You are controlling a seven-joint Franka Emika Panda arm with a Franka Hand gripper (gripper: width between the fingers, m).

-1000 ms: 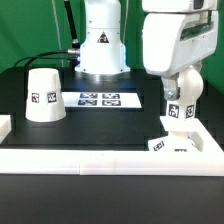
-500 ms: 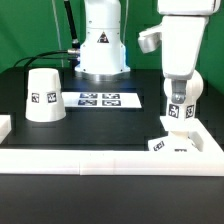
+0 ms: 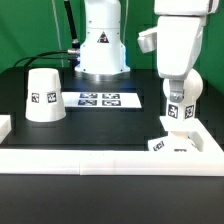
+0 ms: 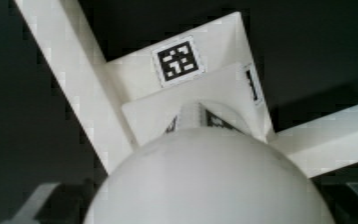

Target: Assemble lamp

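Note:
My gripper is shut on the white ball-shaped bulb, which shows a square tag. I hold it where it stands on the low sloped base at the exterior view's right, near the white front rail. In the wrist view the bulb fills the foreground between my jaws, and the base with its tag lies right beyond it. The cone-shaped shade stands alone at the exterior view's left.
The marker board lies flat at the middle back, in front of the robot's white pedestal. A white rail runs along the front edge, with a small white block at the far left.
The arm's wrist and upper body have turned and shifted slightly over the last second. My grip has just closed on the bulb, which has stayed at about the same spot on the base.

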